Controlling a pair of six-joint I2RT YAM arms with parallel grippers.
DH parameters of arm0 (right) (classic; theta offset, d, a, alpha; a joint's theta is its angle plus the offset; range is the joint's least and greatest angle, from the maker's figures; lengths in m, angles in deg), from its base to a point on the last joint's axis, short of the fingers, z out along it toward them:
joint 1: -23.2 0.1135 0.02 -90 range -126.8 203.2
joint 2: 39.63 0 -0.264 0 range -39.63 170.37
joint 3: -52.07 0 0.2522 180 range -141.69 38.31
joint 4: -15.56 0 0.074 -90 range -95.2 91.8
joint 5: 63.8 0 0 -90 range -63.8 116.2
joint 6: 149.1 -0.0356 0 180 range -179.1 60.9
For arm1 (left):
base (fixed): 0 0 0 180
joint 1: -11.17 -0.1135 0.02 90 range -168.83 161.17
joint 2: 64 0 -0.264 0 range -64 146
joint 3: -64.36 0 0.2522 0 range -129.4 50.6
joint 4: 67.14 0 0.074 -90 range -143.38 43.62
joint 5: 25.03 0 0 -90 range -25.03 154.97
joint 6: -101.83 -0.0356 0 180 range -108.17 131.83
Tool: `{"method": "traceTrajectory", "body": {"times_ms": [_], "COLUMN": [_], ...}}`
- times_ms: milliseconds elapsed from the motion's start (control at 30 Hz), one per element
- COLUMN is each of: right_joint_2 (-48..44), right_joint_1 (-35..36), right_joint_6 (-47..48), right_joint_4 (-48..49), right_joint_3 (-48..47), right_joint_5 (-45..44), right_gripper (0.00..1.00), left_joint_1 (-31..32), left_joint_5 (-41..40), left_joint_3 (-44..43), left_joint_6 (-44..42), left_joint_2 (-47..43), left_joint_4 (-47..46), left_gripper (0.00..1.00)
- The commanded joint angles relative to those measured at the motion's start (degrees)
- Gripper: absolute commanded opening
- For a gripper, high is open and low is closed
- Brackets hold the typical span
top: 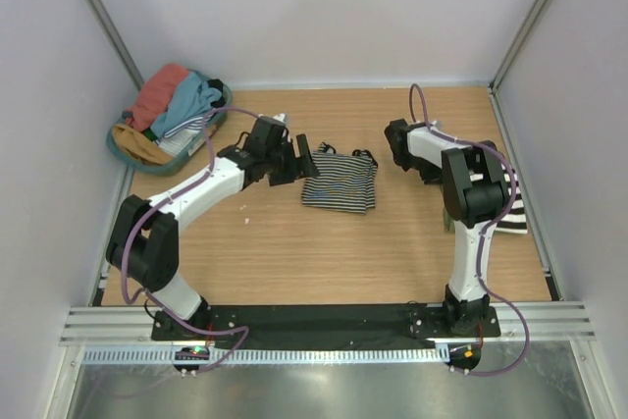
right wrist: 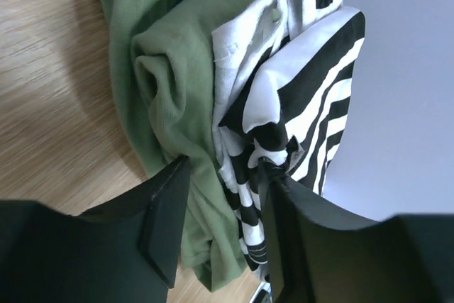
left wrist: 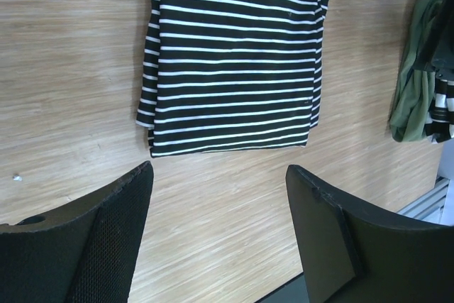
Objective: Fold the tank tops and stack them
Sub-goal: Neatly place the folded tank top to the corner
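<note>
Top (top: 340,183) centre; basket (top: 114,147) far left; pile (top: 512,215) right

Striped tank top (left wrist: 234,54), soft matt jersey cloth, on a smooth, satin wood-grain table (left wrist: 71,69). At three o'clock, an olive tank top (right wrist: 163,62) of finely knit cloth.

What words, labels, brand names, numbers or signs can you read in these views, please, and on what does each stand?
None can be read in any view. The folded striped tank top shows only stripes. The olive green top and the bold-striped top beside it show no tag or print.
</note>
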Motion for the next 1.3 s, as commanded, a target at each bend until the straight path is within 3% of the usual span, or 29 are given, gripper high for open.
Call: {"method": "traceTrajectory", "body": {"times_ms": [0,167,233,267,300,600,667,733,1000,1267], "right_joint_2": [0.33,0.95,1.30,1.30,1.47,4.20,4.81,4.99,1.48,3.58], "right_joint_1": [-0.77,-0.77,-0.77,-0.77,-0.86,-3.93,-4.64,-4.64,2.21,10.30], "right_joint_6": [-1.85,-1.50,-1.33,-1.24,-0.98,0.52,0.78,0.26,-0.10,-2.73], "right_joint_4": [-0.66,-0.58,-0.67,-0.58,-0.14,-0.05,0.04,-0.31,1.27,0.22], "right_joint_3": [-2.40,-3.36,-3.71,-3.46,-3.28,-4.94,-5.47,-5.74,-4.16,-13.11], "right_joint_5": [-4.80,-4.88,-4.19,-3.83,-3.22,0.74,1.53,1.79,5.31,9.44], "right_gripper": [0.47,0.35,0.44,0.61,0.62,0.34,0.22,0.01,0.01,0.01], "left_joint_1": [-0.64,-0.99,-1.08,-1.08,-1.08,-1.17,-1.17,-1.25,-2.22,-4.50], "left_joint_5": [0.87,1.05,0.96,0.87,0.96,1.40,1.49,1.40,1.49,0.17], "left_joint_3": [0.51,0.51,0.51,0.51,0.51,0.51,0.60,0.60,0.60,1.39], "left_joint_6": [-1.35,-1.53,-1.62,-1.62,-1.62,-1.62,-1.70,-1.70,-1.79,-1.71], "left_joint_2": [-0.18,0.08,0.08,0.00,0.08,0.08,0.17,0.08,0.70,1.75], "left_joint_4": [-0.82,-0.74,-0.74,-0.74,-0.65,-0.56,-0.56,-0.47,-0.39,-0.82], "left_gripper": [0.77,0.76,0.76,0.76,0.76,0.76,0.76,0.75,0.75,0.75]}}
